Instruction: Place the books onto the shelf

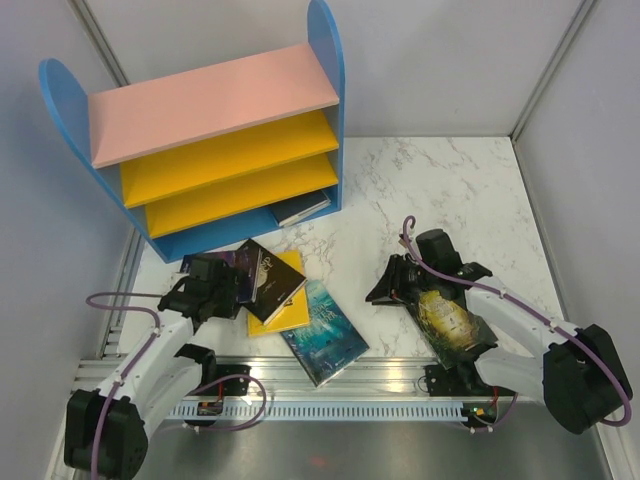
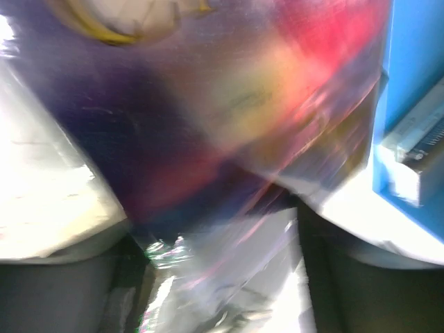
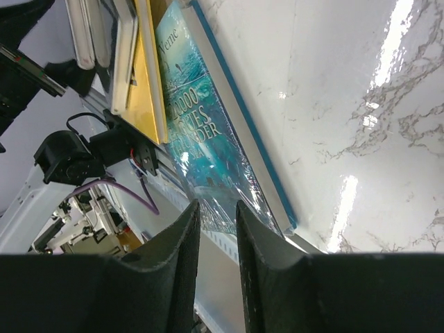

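**Top view.** At the far left of the tabletop (image 1: 450, 190), the shelf (image 1: 215, 105), open side facing near: pink board on top, two yellow boards below, blue base. One shelved book (image 1: 300, 208) at the right end of the lowest compartment. Just near of the base, a loose fan of books:
- purple book (image 1: 236, 259), closest to the shelf
- black-and-gold book (image 1: 262, 282), overlapping the yellow book (image 1: 290, 305)
- teal book (image 1: 322, 335), nearest the near edge

Low over the purple book and covering most of it, the left gripper (image 1: 222, 275). Low over bare tabletop, right of the teal book, the right gripper (image 1: 393, 283). Along the right forearm, a green-gold book (image 1: 445, 320); on the tabletop, not carried.

**Left wrist view.** Badly blurred. Purple cover (image 2: 208, 139) filling the frame, left fingers (image 2: 62, 291) spread wide at either side of its lower part, no pinch to be seen. Blue shelf wall (image 2: 409, 104) at the right, the shelved book just inside.

**Right wrist view.** Right fingers (image 3: 166, 277) nearly together, a narrow gap between, nothing in it. Aimed toward the teal book's (image 3: 208, 132) long edge, apart from it.

Judged as the pickup of the purple book. To do it well:
- Close only with a thin edge squarely between the fingers.
- Lift that edge clear of the black-and-gold neighbour before pulling.
- Then turn toward a free board.
- Keep the right arm back meanwhile.
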Robot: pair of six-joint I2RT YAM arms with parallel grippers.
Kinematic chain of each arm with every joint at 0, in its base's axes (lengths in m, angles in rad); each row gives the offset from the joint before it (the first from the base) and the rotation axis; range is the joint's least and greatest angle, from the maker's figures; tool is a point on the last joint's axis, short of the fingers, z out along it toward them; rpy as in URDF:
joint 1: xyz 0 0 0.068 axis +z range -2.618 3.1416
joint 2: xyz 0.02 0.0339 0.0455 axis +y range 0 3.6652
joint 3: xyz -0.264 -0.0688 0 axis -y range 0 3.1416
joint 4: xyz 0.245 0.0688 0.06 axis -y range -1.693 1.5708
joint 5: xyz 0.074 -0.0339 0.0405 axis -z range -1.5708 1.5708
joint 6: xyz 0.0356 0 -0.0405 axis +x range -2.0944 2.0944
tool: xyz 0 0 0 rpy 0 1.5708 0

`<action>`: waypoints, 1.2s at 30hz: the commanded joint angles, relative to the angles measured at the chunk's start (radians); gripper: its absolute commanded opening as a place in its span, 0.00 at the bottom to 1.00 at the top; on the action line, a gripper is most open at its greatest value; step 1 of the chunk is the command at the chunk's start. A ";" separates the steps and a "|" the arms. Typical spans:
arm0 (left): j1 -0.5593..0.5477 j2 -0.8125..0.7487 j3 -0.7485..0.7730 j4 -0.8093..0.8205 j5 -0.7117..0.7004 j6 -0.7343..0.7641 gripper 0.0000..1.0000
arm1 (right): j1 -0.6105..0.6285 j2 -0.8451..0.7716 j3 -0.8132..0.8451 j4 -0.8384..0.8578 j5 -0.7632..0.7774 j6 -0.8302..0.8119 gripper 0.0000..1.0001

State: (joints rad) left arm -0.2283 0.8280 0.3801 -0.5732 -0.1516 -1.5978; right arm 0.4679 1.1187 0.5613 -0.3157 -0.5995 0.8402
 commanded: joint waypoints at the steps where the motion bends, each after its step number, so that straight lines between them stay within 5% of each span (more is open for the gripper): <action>1: 0.004 0.095 -0.083 -0.016 -0.072 0.084 0.56 | -0.005 0.010 0.011 -0.014 0.018 -0.033 0.32; 4: 0.004 0.068 -0.081 -0.011 -0.089 0.107 0.11 | -0.005 0.021 0.017 -0.019 0.023 -0.039 0.31; 5: 0.006 0.062 -0.070 -0.011 -0.091 0.130 0.03 | -0.003 0.029 0.020 -0.019 0.023 -0.041 0.31; 11: 0.004 0.033 -0.029 -0.034 -0.039 0.248 0.02 | -0.005 0.053 0.037 -0.017 0.029 -0.055 0.29; 22: -0.034 -0.257 -0.040 -0.148 0.135 0.363 0.02 | -0.005 0.058 0.087 0.039 0.014 -0.009 0.25; 25: -0.045 -0.303 0.002 -0.163 0.214 0.389 0.02 | -0.005 0.050 0.123 0.069 -0.020 0.040 0.31; 32: -0.062 -0.374 0.071 -0.163 0.372 0.326 0.02 | 0.003 0.006 0.082 0.331 -0.100 0.305 0.72; 36: -0.065 -0.401 0.118 -0.123 0.432 0.308 0.02 | 0.026 0.010 0.014 0.484 -0.106 0.424 0.78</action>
State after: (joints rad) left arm -0.2832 0.4442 0.4309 -0.6701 0.1658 -1.3521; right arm 0.4751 1.1393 0.6193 -0.0097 -0.6750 1.1194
